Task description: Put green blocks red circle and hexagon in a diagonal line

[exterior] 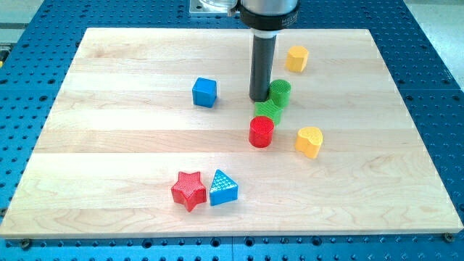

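Observation:
My tip (259,98) stands just left of the green round block (280,92) and just above the second green block (269,111), which looks star-shaped. The red circle (262,132) lies right below that green block, touching it. The three run in a short slanted row from upper right to lower left. The yellow hexagon (296,59) sits apart near the view's top, up and right of the green round block.
A blue cube (205,92) lies left of my tip. A yellow heart (309,141) lies right of the red circle. A red star (189,190) and a blue triangle (223,188) sit together near the view's bottom. The wooden board (109,145) rests on a blue perforated table.

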